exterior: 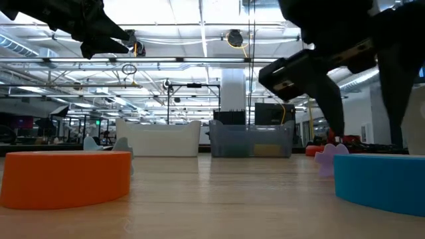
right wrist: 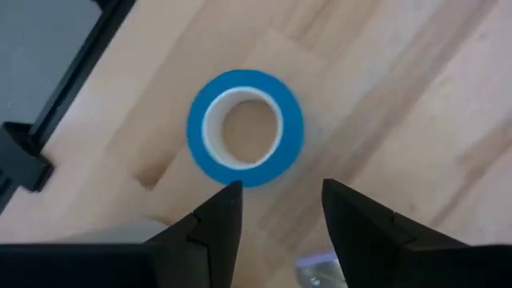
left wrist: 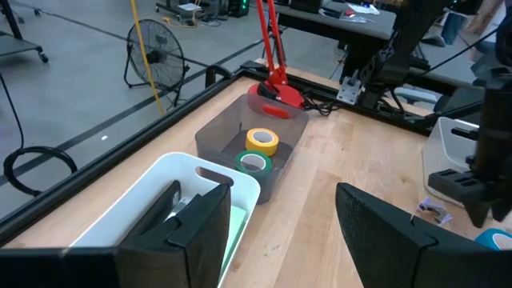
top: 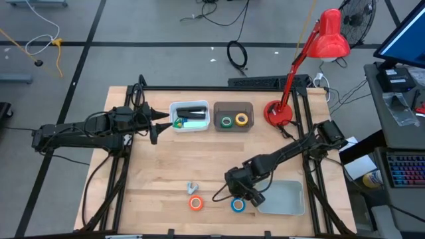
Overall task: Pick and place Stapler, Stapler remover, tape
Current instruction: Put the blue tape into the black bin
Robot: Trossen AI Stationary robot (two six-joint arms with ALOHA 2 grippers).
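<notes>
The right claw (right wrist: 276, 210) hangs just above the blue ring-shaped tape roll (right wrist: 246, 128), with its two dark fingers apart and holding nothing. This roll lies flat on the light wooden desk (top: 172, 166), near the front edge, and its pale core is visible. Just beside it lies a flat grey tray (top: 282, 198). To the other side, on the same front part of the desk, lies the orange ring-shaped tape roll (top: 195, 203), and touching or almost touching it is a small grey-lilac object (top: 192, 188) which I cannot identify.

At the back of the desk stands a dark transparent bin (top: 233, 116); inside it lie the green tape roll (top: 227, 121) and the yellow tape roll (top: 242, 119), side by side. Next to it is a white bin (top: 190, 116) with a black object inside. The left claw (top: 154, 124) hovers just beside this white bin, its fingers apart and empty. A red desk lamp (top: 280, 111) stands to the right of the dark bin.
</notes>
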